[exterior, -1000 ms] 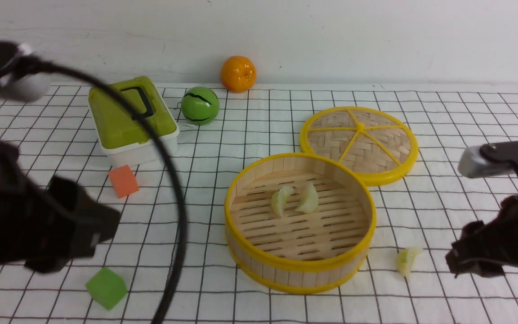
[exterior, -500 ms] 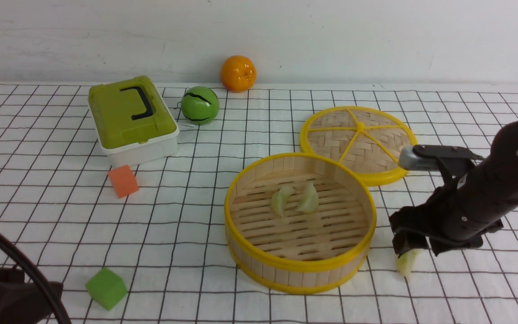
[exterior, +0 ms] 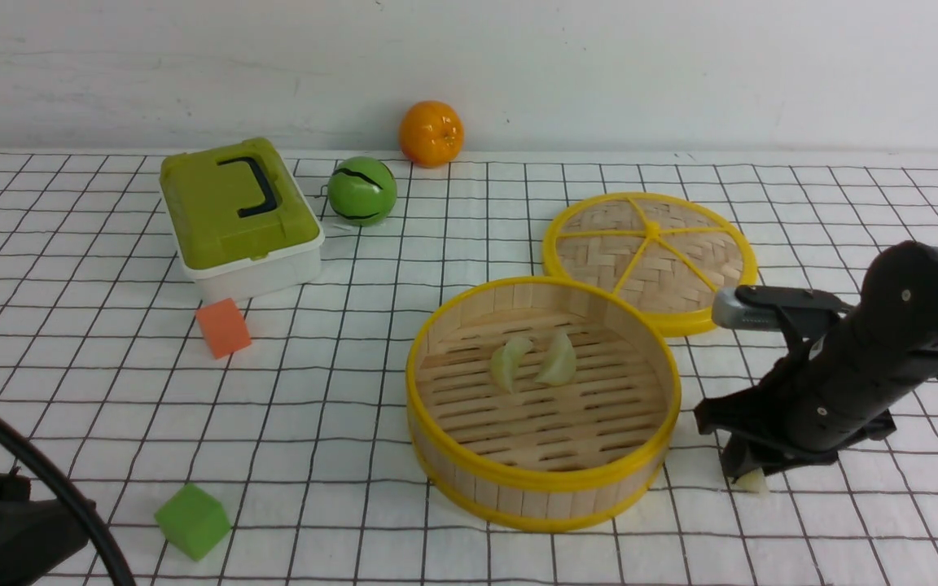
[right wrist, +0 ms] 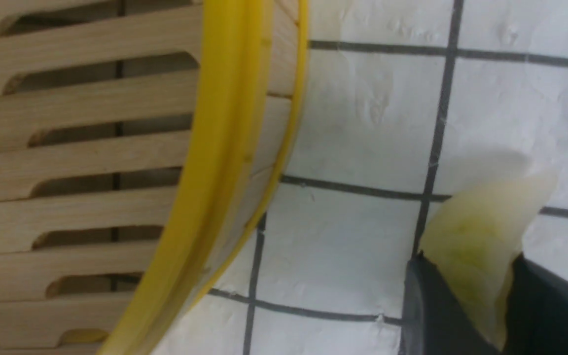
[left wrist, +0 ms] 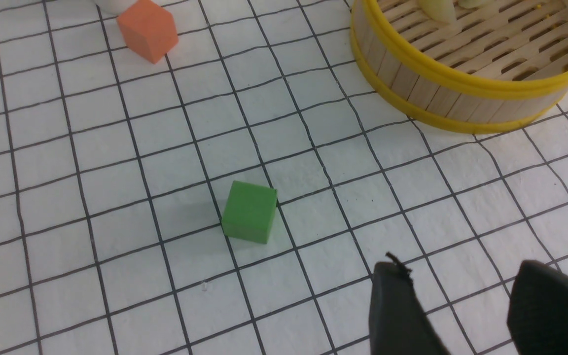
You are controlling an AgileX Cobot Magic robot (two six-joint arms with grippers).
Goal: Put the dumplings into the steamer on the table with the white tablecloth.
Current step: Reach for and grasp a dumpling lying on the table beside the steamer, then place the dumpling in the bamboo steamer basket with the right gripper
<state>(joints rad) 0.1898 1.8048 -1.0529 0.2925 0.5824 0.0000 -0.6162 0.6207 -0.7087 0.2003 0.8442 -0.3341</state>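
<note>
Two dumplings (exterior: 532, 360) lie inside the steamer (exterior: 545, 480).

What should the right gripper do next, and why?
I'd probably raise the right gripper gently, without swinging toward the bamboo steamer until it clears the rim: the third dumpling appears pinched between its fingers, low over the gridded tablecloth, and the steamer's wall stands right beside it.

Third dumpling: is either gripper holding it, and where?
The right gripper has the dumpling between its fingers, gripped around its middle.
</note>
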